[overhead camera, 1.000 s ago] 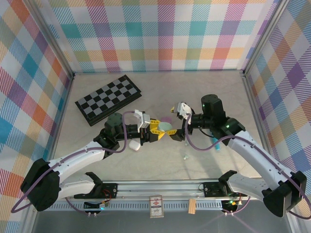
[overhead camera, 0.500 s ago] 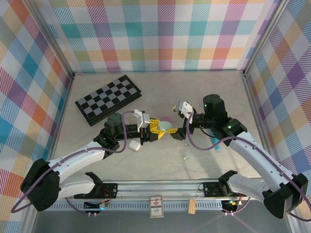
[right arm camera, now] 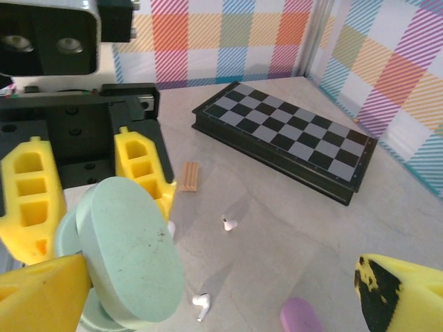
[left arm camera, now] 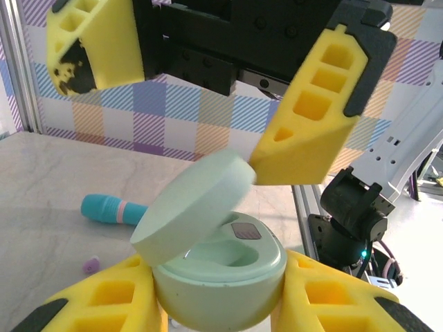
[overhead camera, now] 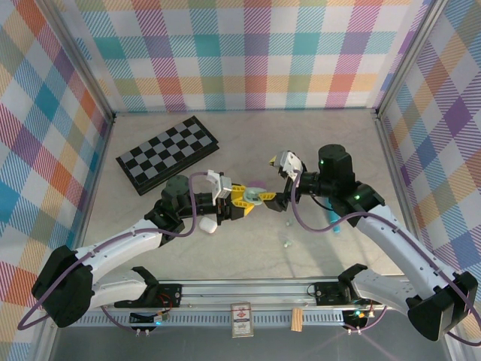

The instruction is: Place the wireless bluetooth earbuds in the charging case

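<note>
Right wrist view: my left tool (right arm camera: 97,214) grips the charging case (right arm camera: 131,263), my wide-open right tool (right arm camera: 218,297) props its lid; earbuds (right arm camera: 201,304) lie on the desk (right arm camera: 291,228) nearer the right one

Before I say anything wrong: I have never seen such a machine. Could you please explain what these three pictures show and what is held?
These are two robot arms bolted to a table, each ending in a two-finger gripper with yellow fingers. One picture looks down from above; the other two come from a camera on each wrist. The left gripper holds a mint green charging case with its lid raised. The right gripper is open, one finger against that lid. On the table lie a chessboard, a teal flashlight and white earbuds.
</note>
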